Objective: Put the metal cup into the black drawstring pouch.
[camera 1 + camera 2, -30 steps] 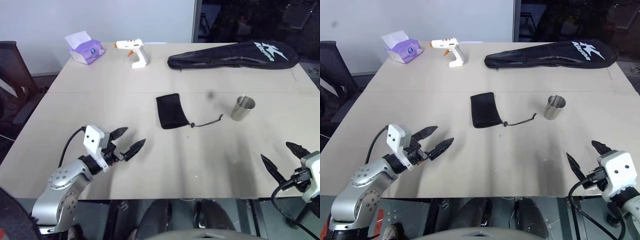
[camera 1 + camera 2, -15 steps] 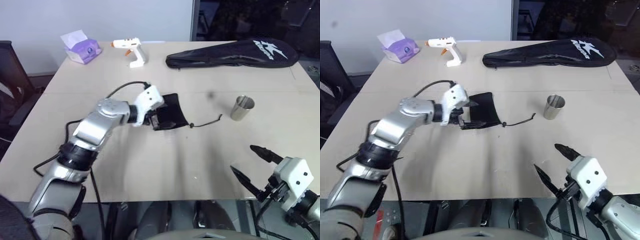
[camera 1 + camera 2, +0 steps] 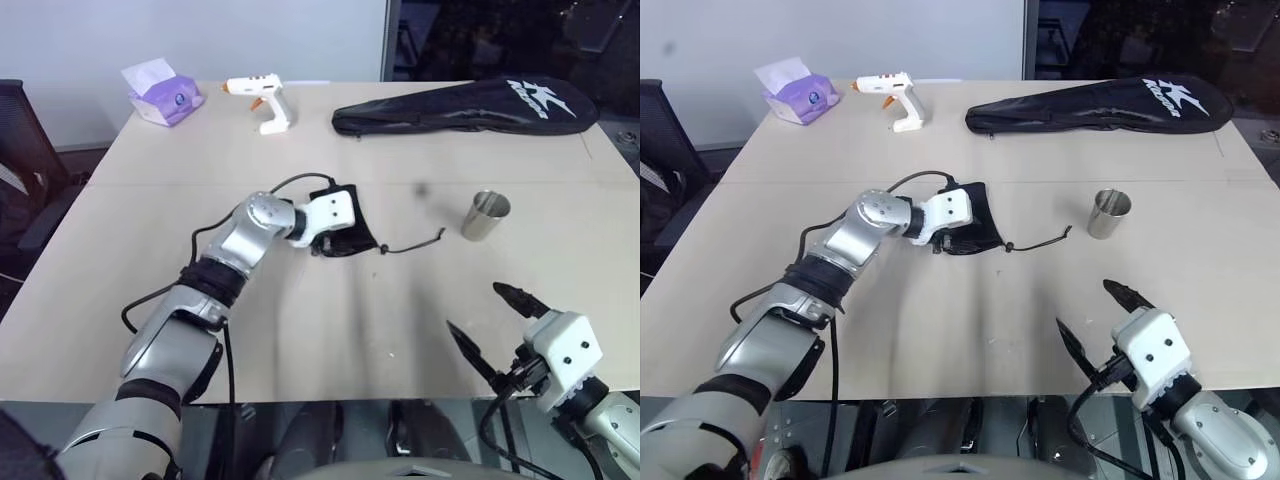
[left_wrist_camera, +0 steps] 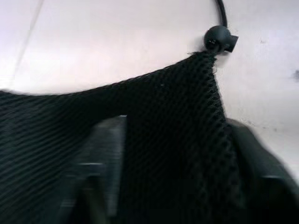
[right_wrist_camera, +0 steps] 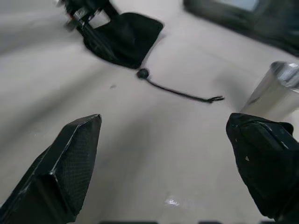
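Pouch: I see the black drawstring pouch [image 3: 345, 228] mid-table [image 3: 300, 340], left gripper [image 3: 322, 243] on its near left edge.
Cord: trails right from the pouch toward the metal cup [image 3: 485, 216].
Cup: upright, right of the pouch, apart.
Right gripper [image 3: 488, 322]: near right edge.
Far side: tissue box [image 3: 162, 95] left, glue gun [image 3: 265, 101] beside it, racket bag [image 3: 470, 105] right.

Unreadable white logo, racket bag [image 3: 470, 105]

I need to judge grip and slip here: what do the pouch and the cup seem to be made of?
The black drawstring pouch looks like soft matte mesh fabric: an open woven net shows close up, with a hard, likely plastic cord stopper. The metal cup looks like bare polished steel, smooth, with bright reflections on its wall.
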Robot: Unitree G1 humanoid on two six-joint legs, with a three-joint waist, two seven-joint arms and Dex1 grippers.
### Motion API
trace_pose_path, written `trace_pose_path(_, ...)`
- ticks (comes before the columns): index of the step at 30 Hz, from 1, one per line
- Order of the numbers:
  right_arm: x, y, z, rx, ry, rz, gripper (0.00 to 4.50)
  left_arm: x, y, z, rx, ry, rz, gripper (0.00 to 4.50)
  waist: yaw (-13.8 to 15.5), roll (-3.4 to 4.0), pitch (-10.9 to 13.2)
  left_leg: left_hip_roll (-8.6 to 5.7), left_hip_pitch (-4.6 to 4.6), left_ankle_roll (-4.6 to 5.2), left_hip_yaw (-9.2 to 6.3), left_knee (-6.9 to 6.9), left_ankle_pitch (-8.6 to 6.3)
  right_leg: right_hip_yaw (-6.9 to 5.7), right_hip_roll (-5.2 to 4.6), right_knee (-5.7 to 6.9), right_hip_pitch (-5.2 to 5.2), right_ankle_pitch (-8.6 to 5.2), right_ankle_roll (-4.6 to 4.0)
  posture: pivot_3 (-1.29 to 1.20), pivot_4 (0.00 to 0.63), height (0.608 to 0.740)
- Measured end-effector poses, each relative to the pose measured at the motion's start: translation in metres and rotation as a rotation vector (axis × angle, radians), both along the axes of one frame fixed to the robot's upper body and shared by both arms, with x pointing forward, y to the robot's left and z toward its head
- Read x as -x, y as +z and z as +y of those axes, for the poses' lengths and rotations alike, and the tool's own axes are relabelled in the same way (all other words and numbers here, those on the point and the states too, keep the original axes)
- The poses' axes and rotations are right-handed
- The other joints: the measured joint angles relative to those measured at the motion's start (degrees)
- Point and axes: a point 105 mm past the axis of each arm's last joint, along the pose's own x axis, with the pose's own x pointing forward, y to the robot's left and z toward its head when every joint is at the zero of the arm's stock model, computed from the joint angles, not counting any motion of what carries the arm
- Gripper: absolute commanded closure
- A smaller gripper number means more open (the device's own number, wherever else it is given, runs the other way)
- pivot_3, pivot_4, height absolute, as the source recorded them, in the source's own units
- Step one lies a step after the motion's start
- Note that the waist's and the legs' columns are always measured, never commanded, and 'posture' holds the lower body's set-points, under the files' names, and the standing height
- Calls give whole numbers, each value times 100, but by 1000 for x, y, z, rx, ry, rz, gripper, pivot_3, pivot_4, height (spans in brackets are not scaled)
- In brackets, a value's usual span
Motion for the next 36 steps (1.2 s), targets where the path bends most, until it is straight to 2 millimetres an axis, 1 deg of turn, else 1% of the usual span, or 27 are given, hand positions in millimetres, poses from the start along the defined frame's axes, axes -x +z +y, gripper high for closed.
trace_pose_path(2,-6,5,-4,13,-44,-35,0,-4,0,1,-11,0,-8,4170,-21,0,0,-1,1,12,2,5,-7,2,0,8,-1,0,0,0,150,740)
trace_pose_path(3,-9,7,-6,14,-60,-44,0,-5,1,2,-8,1,-7,4448,-29,0,0,-1,1,14,1,8,-8,1,1,11,-1,0,0,0,150,740)
trace_pose_path(6,-23,11,-9,8,-90,-24,0,-8,4,6,12,20,21,4448,-62,0,0,-1,0,16,0,19,-9,0,1,19,-1,0,0,0,150,740)
trace_pose_path(7,-33,14,-9,58,-79,-16,0,-9,6,9,30,43,51,4448,-111,-2,4,-1,-3,16,7,33,-10,6,4,27,-2,1,1,0,150,740)
trace_pose_path(9,-58,30,-21,182,-134,-44,0,-9,13,4,84,55,103,4448,-102,-2,8,-7,-18,26,6,61,-15,4,3,49,-16,0,2,0,150,740)
trace_pose_path(12,-71,37,-26,207,-162,-41,0,-9,15,8,110,83,144,4448,-79,-4,9,-4,-23,27,-10,63,-16,-9,8,53,-16,0,0,0,150,740)
trace_pose_path(13,-86,39,-26,203,-157,-9,0,-10,16,13,126,117,171,4448,-85,-6,13,-4,-29,27,-11,64,-15,-9,10,54,-19,0,0,0,150,740)
trace_pose_path(15,-120,44,-26,243,-117,54,0,-9,23,11,164,147,185,4448,-128,0,20,-7,-27,27,8,73,-15,3,7,58,-20,2,1,0,150,740)
trace_pose_path(16,-124,45,-27,248,-117,58,0,-9,24,10,168,146,184,4448,-128,0,22,-8,-27,28,10,73,-15,3,6,58,-21,2,2,0,150,740)
trace_pose_path(17,-142,49,-32,265,-118,96,0,-7,32,1,185,131,162,4448,-87,-1,22,-8,-29,32,0,74,-17,-2,2,54,-19,2,3,0,150,740)
trace_pose_path(18,-148,46,-33,284,-103,127,0,-7,35,1,192,141,153,4448,-65,0,22,-8,-37,16,-4,67,-8,-4,0,50,-25,1,4,0,150,740)
trace_pose_path(20,-159,36,-32,314,-57,196,558,-7,36,8,204,176,139,4500,-80,1,22,-8,-46,14,2,65,-7,3,-2,51,-36,0,5,0,150,740)
trace_pose_path(21,-167,29,-33,342,-29,247,810,-6,34,10,206,194,136,4500,-93,2,23,-9,-51,15,11,63,-7,13,-3,53,-47,0,5,0,150,740)
trace_pose_path(23,-176,19,-37,388,12,318,1944,-2,28,8,213,210,142,4500,-97,2,22,-10,-76,15,13,69,-8,15,-6,56,-70,1,6,0,150,740)
trace_pose_path(24,-177,18,-37,398,21,327,2320,-1,28,7,214,211,140,4500,-97,2,22,-10,-95,15,12,75,-7,14,-6,59,-90,1,7,0,150,740)
trace_pose_path(25,-178,14,-37,421,46,347,2870,0,28,8,217,222,137,4500,-95,2,22,-9,-115,14,5,83,-7,7,-6,61,-105,2,6,0,150,740)
trace_pose_path(26,-179,9,-37,435,67,369,3304,1,29,7,219,227,131,4500,-92,2,22,-9,-121,14,4,84,-7,7,-6,63,-111,2,6,0,150,740)
trace_pose_path(28,-180,3,-35,461,102,388,4331,1,34,6,230,237,112,4500,-78,2,22,-10,-124,13,4,84,-7,7,-9,63,-114,2,7,0,150,740)
trace_pose_path(29,-181,4,-34,464,112,386,4422,1,37,7,238,247,105,4500,-78,2,22,-10,-124,14,5,83,-7,7,-9,63,-114,2,7,0,150,740)
trace_pose_path(31,-180,9,-32,471,137,367,4422,2,44,6,269,273,99,4500,-78,2,22,-11,-123,13,4,83,-7,7,-10,62,-114,2,7,0,150,740)
trace_pose_path(33,-177,14,-29,457,146,343,4422,3,46,4,295,289,118,4500,-74,2,22,-10,-124,13,4,82,-7,7,-10,63,-116,2,7,0,150,740)
trace_pose_path(35,-172,24,-25,398,159,301,4422,4,47,1,333,321,145,4500,-61,2,22,-10,-127,13,-2,83,-7,3,-11,63,-116,2,7,0,150,740)
trace_pose_path(36,-166,31,-19,334,170,264,4422,2,47,2,344,357,154,4500,-58,1,21,-10,-129,13,-4,83,-7,2,-10,62,-115,2,7,0,150,740)
